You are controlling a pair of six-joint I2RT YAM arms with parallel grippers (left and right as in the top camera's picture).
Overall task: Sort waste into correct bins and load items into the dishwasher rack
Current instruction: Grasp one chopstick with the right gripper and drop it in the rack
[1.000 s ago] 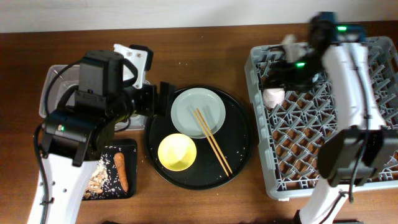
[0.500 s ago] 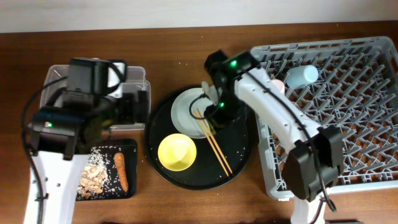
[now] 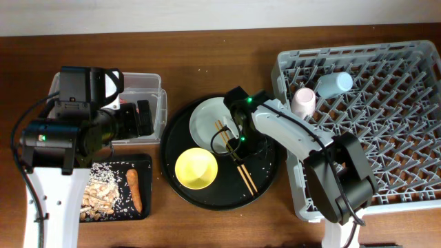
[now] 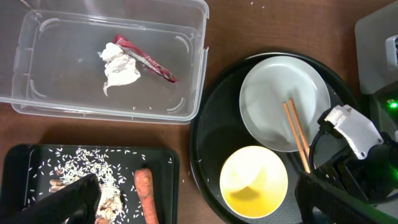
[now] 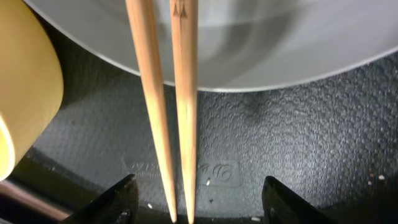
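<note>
The round black tray (image 3: pixel 270 165) sits in the middle of the table (image 3: pixel 207 62), and everything else is placed around it.

On the tray, the pale grey plate (image 3: pixel 207 118) lies at the far side and the yellow bowl (image 3: pixel 196 169) at the near side, just beside the plate. The chopsticks (image 3: pixel 242 171) lie side by side, their upper ends on the plate and their lower ends on the tray floor, next to the bowl.

The right hand (image 3: pixel 239 146) is down over the tray, right above the chopsticks. In the wrist view its fingers (image 5: pixel 118 199) are spread, one on each side of the pair of sticks. Whether they touch the wood cannot be told.

Beside the tray, on the side the right arm reaches in from, stands the grey rack (image 3: pixel 386 145). A pink cup (image 3: pixel 302 101) and a blue cup (image 3: pixel 335 84) sit in its far corner nearest the tray.

On the opposite side of the tray, the clear tub (image 4: pixel 193 81) holds a crumpled tissue (image 4: pixel 119 67) and a red wrapper (image 4: pixel 146 59), which are touching. Nearer than the tub, also beside the tray, the small black tray (image 4: pixel 18 168) carries a carrot piece (image 4: pixel 146 194), food scraps (image 4: pixel 109 202) and scattered rice.

The left hand (image 4: pixel 196 186) hangs above that side of the tray, fingers spread wide and holding nothing.
</note>
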